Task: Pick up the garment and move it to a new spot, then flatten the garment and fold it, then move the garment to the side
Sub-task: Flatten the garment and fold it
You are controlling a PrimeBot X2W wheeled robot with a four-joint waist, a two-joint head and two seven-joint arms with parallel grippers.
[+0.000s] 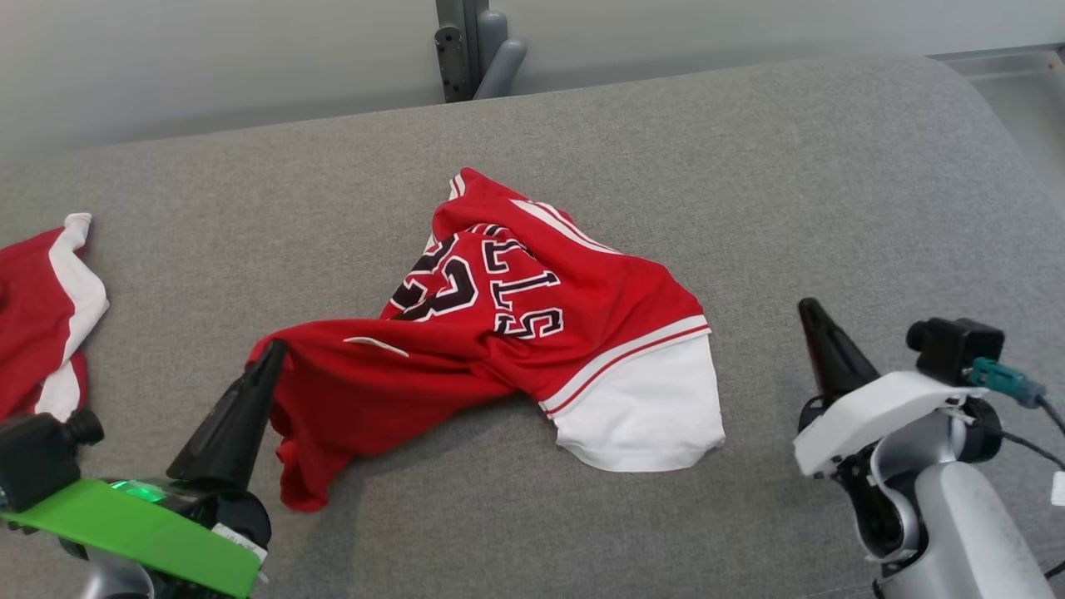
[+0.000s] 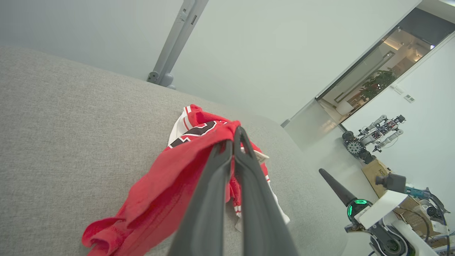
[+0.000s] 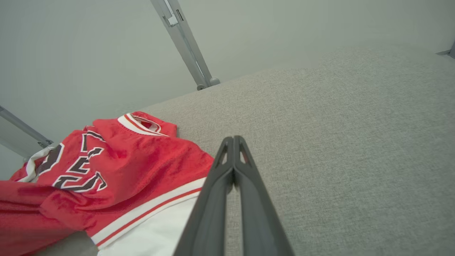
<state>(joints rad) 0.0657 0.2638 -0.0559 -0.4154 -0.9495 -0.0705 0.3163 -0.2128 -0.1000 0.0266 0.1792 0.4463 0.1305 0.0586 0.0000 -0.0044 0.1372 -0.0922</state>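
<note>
A red jersey with white trim and black numbers, the garment (image 1: 516, 333), lies crumpled on the grey fabric-covered surface (image 1: 832, 191). My left gripper (image 1: 270, 353) is at the garment's left end, shut on a fold of red cloth that is pulled taut toward it. In the left wrist view the garment (image 2: 160, 188) bunches around the closed tips of the left gripper (image 2: 235, 133). My right gripper (image 1: 811, 312) is shut and holds nothing, hanging over bare surface to the right of the white hem. The right wrist view shows the right gripper (image 3: 233, 140) just beside the garment (image 3: 106, 170).
A second red and white cloth (image 1: 42, 316) lies at the left edge. A grey metal post (image 1: 474, 46) stands behind the far edge. The surface's right side drops off near a ledge (image 1: 1007, 75). Another robot (image 2: 373, 135) stands in the room beyond.
</note>
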